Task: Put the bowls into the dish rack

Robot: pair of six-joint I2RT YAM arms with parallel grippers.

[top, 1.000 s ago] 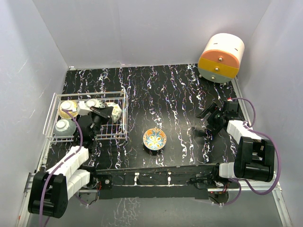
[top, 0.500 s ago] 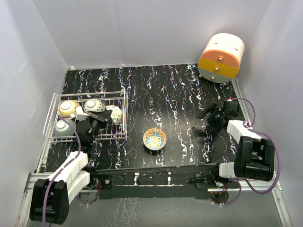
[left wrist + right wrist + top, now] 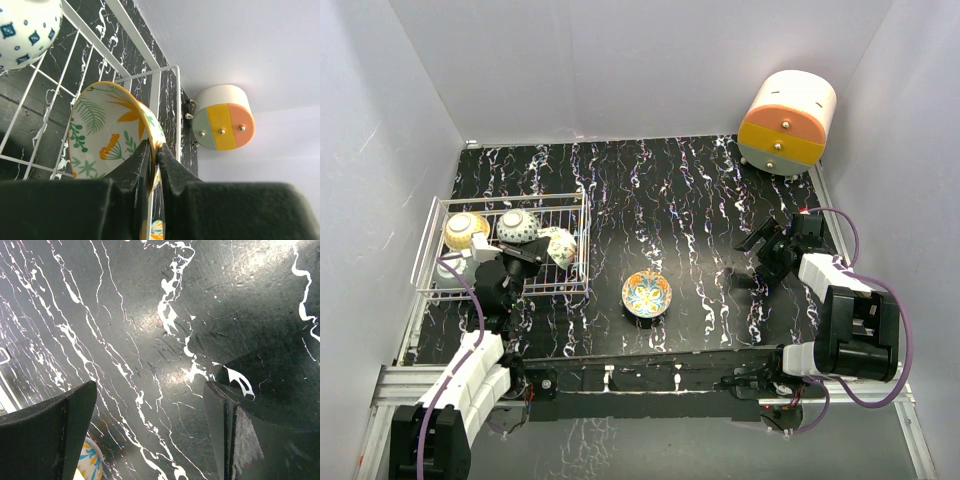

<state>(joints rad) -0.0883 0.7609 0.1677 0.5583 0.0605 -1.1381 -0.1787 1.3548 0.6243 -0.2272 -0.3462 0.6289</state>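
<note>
Left wrist view: the left tool (image 3: 154, 146) pinches the rim of the flowered bowl (image 3: 100, 130), tilted at the dish rack's (image 3: 583, 235) right end. The right tool (image 3: 150, 410) hangs spread over the worktop (image 3: 700, 190) near its right edge.

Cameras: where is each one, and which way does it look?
Top external: high behind, looking down on both arms, table, dish rack.
Left wrist: on left gripper, looking past shut fingers pinching the flowered bowl.
Right wrist: on open right gripper, facing down at table.
Shared: top and left wrist both show the drawer unit.
</note>
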